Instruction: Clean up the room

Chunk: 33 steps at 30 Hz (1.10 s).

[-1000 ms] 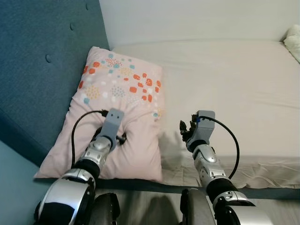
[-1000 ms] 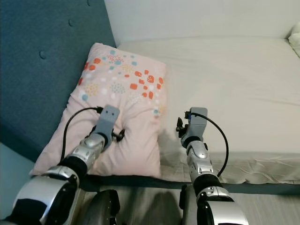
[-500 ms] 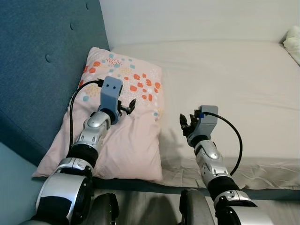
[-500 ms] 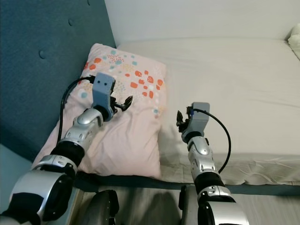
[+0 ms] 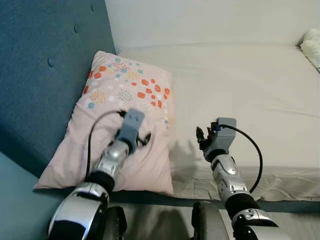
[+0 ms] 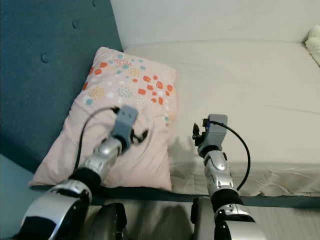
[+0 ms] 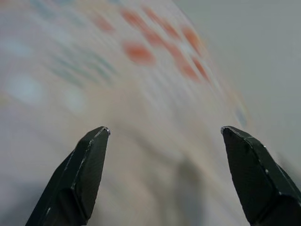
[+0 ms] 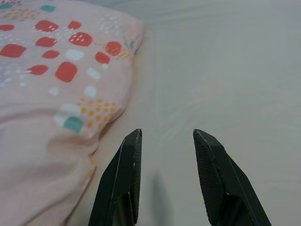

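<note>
A pink pillow with red, teal and orange dots lies on the bed's left end, against the blue headboard. My left gripper hovers over the pillow's near right part, fingers spread wide open with nothing between them. My right gripper hangs just above the cream sheet, right of the pillow's edge. Its fingers stand a little apart and hold nothing. The pillow's dotted corner lies beside them in the right wrist view.
The mattress front edge runs across near my arms, with rumpled sheet folds along it. A pale pillow corner sits at the far right. A white wall backs the bed.
My left gripper has moved from the pillow's middle back toward its near right part, close to the fabric. The right gripper stayed nearly in place beside the pillow.
</note>
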Tool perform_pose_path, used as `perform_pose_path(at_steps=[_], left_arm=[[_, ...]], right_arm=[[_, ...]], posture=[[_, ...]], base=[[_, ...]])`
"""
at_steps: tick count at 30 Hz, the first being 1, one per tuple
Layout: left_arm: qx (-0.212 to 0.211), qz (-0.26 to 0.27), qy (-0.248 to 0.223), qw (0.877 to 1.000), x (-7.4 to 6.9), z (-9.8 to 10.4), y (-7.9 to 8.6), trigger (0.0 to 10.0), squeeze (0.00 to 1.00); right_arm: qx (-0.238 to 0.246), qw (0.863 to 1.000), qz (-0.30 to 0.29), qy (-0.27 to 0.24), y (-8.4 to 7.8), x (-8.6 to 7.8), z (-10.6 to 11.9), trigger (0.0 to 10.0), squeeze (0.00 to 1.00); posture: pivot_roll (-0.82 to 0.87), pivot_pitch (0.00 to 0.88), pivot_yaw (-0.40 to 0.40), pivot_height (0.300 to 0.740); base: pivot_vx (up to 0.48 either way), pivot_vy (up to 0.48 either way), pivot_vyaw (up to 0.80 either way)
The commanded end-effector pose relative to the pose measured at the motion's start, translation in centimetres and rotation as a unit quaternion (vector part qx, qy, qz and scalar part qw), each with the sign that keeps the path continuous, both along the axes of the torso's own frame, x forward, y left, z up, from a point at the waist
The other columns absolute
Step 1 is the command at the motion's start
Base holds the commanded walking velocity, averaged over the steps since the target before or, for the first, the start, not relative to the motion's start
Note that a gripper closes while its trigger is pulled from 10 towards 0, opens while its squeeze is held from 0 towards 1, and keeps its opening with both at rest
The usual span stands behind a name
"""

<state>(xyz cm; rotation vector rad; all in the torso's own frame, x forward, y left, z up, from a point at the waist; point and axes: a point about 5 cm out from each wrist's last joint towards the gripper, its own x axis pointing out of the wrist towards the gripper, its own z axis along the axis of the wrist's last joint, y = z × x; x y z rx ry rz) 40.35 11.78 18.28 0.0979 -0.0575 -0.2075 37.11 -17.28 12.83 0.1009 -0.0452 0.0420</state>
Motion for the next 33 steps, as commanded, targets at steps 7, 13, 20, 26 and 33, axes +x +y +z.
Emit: perform_pose_path(at_steps=[7,13,20,26,33], left_arm=[[0.001,0.129,0.042,0.991,-2.7,-4.9,5.7,10.0,0.00],[-0.009,0.174,0.049,0.984,-4.9,-7.6,6.3,10.0,0.00],[0.012,0.160,0.074,0.984,-7.3,-10.2,5.0,10.0,0.00],[0.013,0.150,0.073,0.986,-7.7,-10.0,4.5,10.0,0.00],[0.010,0.110,-0.029,0.993,-6.8,-5.7,5.0,10.0,0.00]], right_arm=[[-0.043,0.998,0.017,0.029,1.3,-1.9,-2.1,10.0,0.00],[-0.042,0.998,0.002,0.040,1.4,-3.1,-3.4,10.0,0.00],[-0.045,0.997,0.002,0.065,1.6,-4.6,-5.0,10.0,0.00],[-0.019,0.997,-0.006,0.071,1.5,-4.8,-5.1,10.0,0.00],[0.056,0.995,0.015,0.087,1.2,-2.1,-4.1,10.0,1.00]], posture=[[-0.01,0.091,0.010,0.583],[-0.03,0.062,0.015,0.583],[-0.04,0.033,0.015,0.583],[-0.04,0.046,0.015,0.583],[0.00,0.125,-0.005,0.583]], base=[[0.000,0.000,0.00],[0.000,0.000,0.00],[0.000,0.000,0.00],[0.000,0.000,0.00],[0.000,0.000,0.00]])
